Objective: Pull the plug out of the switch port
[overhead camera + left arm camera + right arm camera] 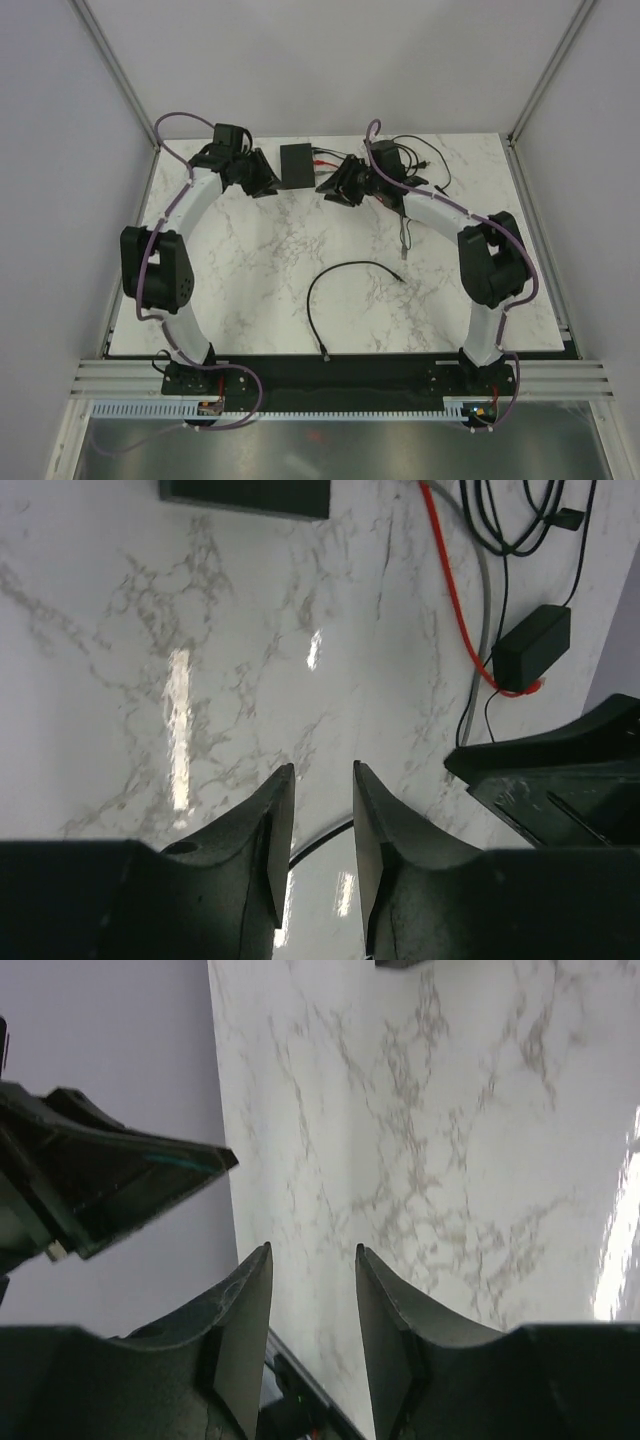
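2 claws flank the switch (297, 165) at the far middle of the table (260, 290), and both are empty. The left claw (260, 183), just left of the switch, has its jaws a narrow way apart over bare marble. The right claw (333, 188), just right of it, stands parted about as much, with nothing between its jaws. A red cable (326, 160) reaches the switch's right edge in the top view. The plug at its end is too small to make out, so whether it sits in a port cannot be told; the task reads as not yet done. In the left wrist view the red cable runs on past a small adapter (532, 645) with thin black cords. 1 loose black cable (350, 280) lies well apart in the near middle. The switch looks flat, light and rigid, and on polished marble it would likely slide if the cable were tugged, so 1 claw should probably pin its body while the other pulls. The plug is likely small, hard and held by a latch tab. The cable is soft and could slip or strain, so the grip belongs on the plug body right at the port, pulled straight out to the right.
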Tool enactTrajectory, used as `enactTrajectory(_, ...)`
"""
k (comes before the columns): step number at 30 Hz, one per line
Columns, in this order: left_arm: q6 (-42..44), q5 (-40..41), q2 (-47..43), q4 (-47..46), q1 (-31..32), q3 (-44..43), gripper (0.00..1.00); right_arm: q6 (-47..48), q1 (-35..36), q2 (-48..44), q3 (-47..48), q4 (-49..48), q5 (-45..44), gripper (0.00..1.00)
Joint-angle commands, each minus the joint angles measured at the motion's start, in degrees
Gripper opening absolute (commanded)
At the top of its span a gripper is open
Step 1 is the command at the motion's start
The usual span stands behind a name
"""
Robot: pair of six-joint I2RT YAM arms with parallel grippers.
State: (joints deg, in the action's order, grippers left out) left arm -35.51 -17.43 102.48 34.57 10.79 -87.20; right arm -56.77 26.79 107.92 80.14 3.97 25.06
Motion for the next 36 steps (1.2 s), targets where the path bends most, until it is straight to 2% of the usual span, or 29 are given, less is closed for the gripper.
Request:
enactTrajectory(1, -2.1, -5.2, 5.8, -8.6, 2.6, -8.0, 0.38, -7.0, 0.2, 7.5, 5.0, -13.2, -7.7, 0.46)
enactTrajectory(6, -3.3, -3.1, 12.7, -9.3, 3.5, -14.2, 0.37, -10.0, -0.2, 14.2, 7.2, -19.4, -16.4, 0.47)
enactTrajectory(11, -3.3, -1.9, 18.6, -10.4, 3.6, -19.6, 0.36, -15.0, -0.7, 20.7, 8.4, -26.7, -21.2, 0.47)
enactTrajectory(18, -3.4, -0.8, 24.1, -15.8, 3.5, -21.7, 0.32, -18.1, -1.7, 30.7, 16.7, -27.1, -22.0, 0.44)
enactTrajectory(21, -4.7, -0.8, 27.2, -15.8, 3.1, -23.9, 0.27, -18.4, -1.6, 33.0, 20.0, -27.0, -22.9, 0.38)
enactTrajectory(26, -4.8, -0.8, 30.5, -15.8, 2.7, -27.4, 0.26, -19.6, -1.6, 35.0, 21.1, -27.8, -24.4, 0.34)
enactTrajectory(32, -5.6, -0.1, 33.1, -15.9, 1.8, -28.7, 0.27, -20.8, -1.4, 36.7, 22.7, -27.9, -24.5, 0.35)
enactTrajectory(36, -9.8, -0.5, 34.9, -15.4, 0.4, -29.3, 0.25, -21.3, -1.1, 37.0, 22.2, -27.8, -24.7, 0.38)
